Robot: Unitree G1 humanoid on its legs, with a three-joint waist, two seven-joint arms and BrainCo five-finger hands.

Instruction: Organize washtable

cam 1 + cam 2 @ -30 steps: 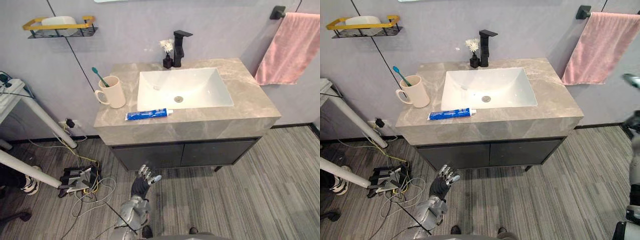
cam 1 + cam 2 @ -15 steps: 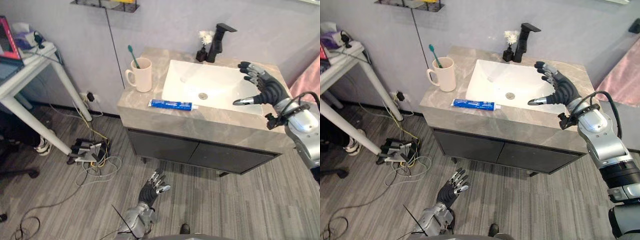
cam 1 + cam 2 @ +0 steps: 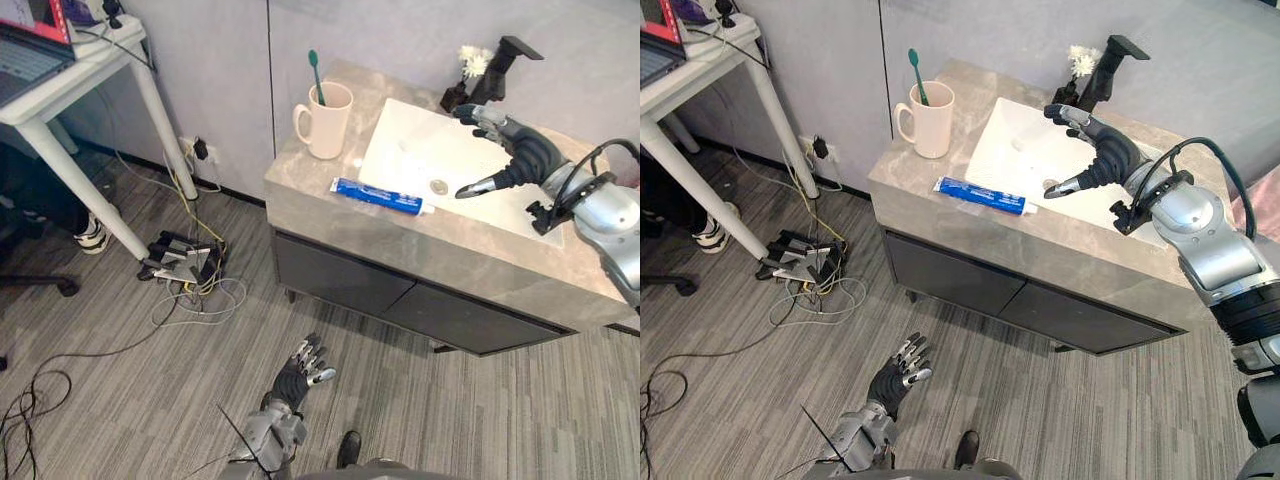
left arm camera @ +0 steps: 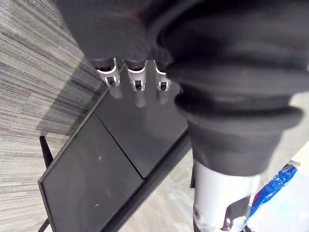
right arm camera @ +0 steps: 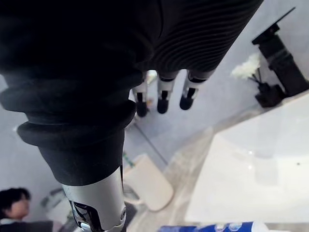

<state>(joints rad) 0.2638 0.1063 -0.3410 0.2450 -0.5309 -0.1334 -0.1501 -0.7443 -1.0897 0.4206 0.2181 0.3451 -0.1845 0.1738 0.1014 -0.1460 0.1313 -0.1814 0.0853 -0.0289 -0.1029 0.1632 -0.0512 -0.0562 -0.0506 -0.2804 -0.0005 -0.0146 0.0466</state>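
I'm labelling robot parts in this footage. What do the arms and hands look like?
The right arm and left arm are silver-grey metal. The right robot hand and left robot hand have silver fingers with dark tips; a dark ribbed cover wraps each hand's back and wrist.

**A bathroom corner set up inside a lab or office**

What I see reads as a washroom mock-up in a workroom. There is a vanity with a grey stone top [image 3: 300,190], a white basin [image 3: 420,158] sunk into it, and dark cabinet doors [image 3: 340,287] below. A black tap [image 3: 500,62] and a small flower vase [image 3: 467,65] stand at the back. A cream mug [image 3: 328,122] holds a green toothbrush [image 3: 315,72], and a blue toothpaste tube [image 3: 378,196] lies near it.

Off to the left stands a white desk [image 3: 85,75] with a laptop [image 3: 25,60]. Power strips and cables [image 3: 185,265] tangle on the grey plank floor [image 3: 100,390], and a person's shoe [image 3: 92,236] shows under the desk.
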